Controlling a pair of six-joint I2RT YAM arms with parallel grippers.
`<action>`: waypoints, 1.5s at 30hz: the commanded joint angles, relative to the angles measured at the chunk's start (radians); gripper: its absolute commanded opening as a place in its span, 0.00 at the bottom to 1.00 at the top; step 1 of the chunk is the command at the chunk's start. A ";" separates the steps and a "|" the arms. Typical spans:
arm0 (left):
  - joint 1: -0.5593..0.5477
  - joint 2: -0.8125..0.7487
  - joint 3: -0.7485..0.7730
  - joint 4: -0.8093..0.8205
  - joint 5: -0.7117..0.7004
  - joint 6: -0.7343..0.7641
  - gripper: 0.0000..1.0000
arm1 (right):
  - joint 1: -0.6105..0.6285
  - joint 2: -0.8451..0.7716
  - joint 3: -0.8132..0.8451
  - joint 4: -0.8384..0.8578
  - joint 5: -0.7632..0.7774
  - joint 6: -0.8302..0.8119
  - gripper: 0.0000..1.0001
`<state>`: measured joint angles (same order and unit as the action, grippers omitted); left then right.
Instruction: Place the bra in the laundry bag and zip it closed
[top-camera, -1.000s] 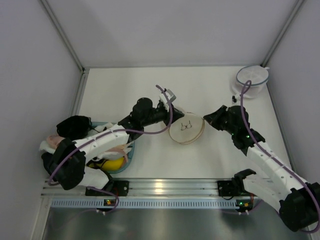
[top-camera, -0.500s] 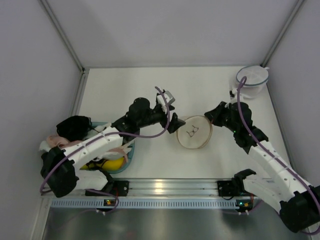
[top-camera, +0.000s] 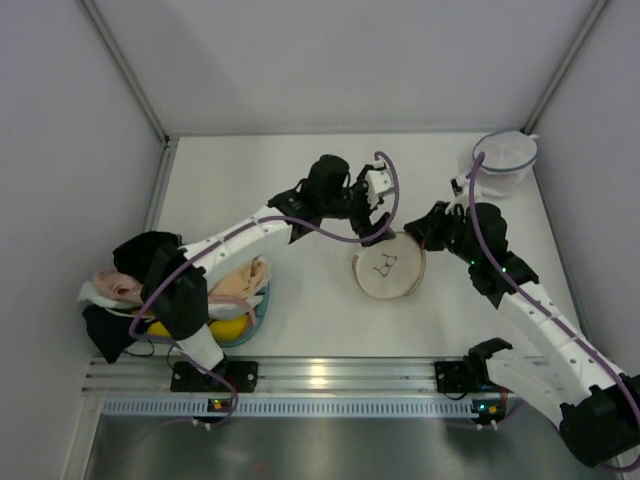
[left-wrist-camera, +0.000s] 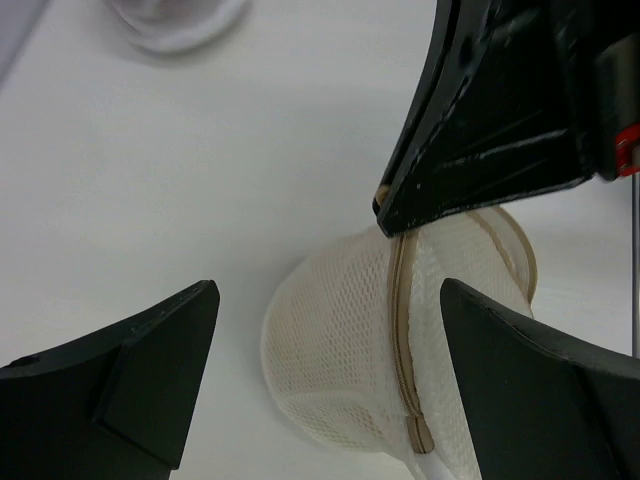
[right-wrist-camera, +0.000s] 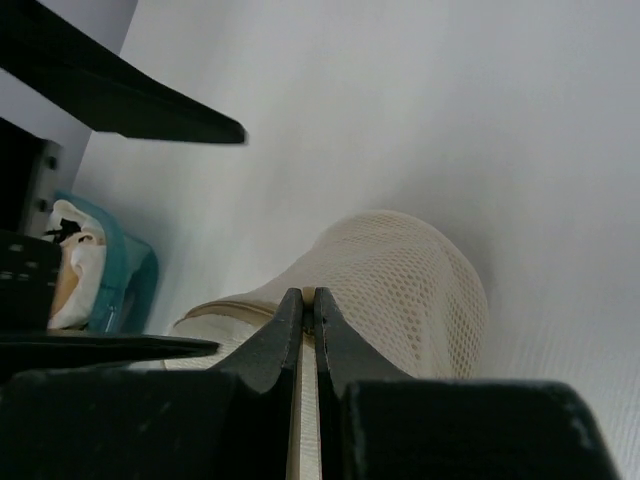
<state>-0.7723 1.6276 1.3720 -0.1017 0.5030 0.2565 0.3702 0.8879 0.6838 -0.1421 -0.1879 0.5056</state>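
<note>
The right gripper (right-wrist-camera: 308, 297) is pinched shut on the tan zip rim (left-wrist-camera: 399, 320) of the laundry bag (top-camera: 388, 268). The round mesh bag is thereby held tipped up on its edge rather than lying flat on the table (top-camera: 250, 180). This is judged to be a steadying hold, with the rim presented to the other arm.

The left gripper (left-wrist-camera: 330, 295) is spread wide with nothing between its fingers. It is poised close over the bag, whose mesh body lies directly beyond the gap. A grasp on the rim or zip is probably being prepared so the bag can be opened. Whether the zip is already undone cannot be told.

The bra (top-camera: 228, 328) is found well apart from both grippers, back near the left arm's base. It is lodged in a teal basket (top-camera: 262, 300) beneath peach garments (top-camera: 238, 282) and has not yet been bagged.
</note>
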 joint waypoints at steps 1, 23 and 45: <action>0.001 0.066 0.059 -0.118 0.127 0.053 0.98 | -0.001 -0.015 0.051 0.036 -0.001 -0.036 0.00; 0.005 -0.230 -0.421 0.439 -0.128 -0.331 0.00 | -0.033 -0.041 0.066 -0.169 0.295 0.076 0.00; -0.008 -0.399 -0.483 0.241 -0.146 -0.266 0.78 | -0.040 -0.015 -0.017 0.012 0.005 -0.010 0.00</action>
<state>-0.7807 1.2144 0.7864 0.1932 0.3538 -0.1249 0.3351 0.8703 0.6281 -0.2146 -0.1394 0.5491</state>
